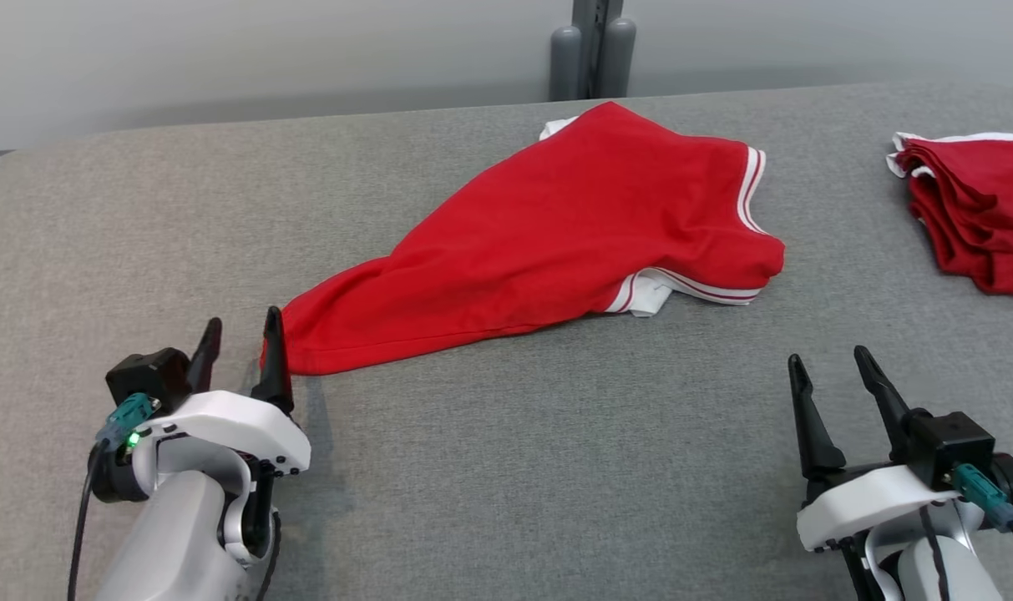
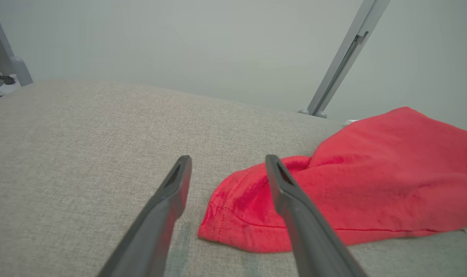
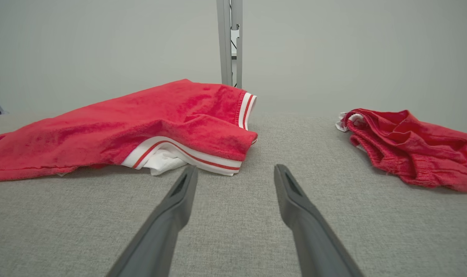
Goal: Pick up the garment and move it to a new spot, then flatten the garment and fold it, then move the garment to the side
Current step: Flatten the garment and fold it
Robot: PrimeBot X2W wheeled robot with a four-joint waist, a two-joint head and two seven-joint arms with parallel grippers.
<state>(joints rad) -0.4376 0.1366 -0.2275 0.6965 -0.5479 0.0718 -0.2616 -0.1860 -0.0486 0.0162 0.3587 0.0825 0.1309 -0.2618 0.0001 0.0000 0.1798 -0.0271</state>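
both wide and empty: left fingers [image 1: 274,351] just beside the red garment [image 1: 556,234], right fingers [image 1: 809,426] well apart.

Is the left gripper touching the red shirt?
No. In the left wrist view one finger of the open left gripper crosses a corner of the red shirt; it hangs above.

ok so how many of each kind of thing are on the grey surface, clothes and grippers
red cloth items: 2 (spread garment, bunched pile)
grippers: 2 (left gripper, right gripper)
total: 4
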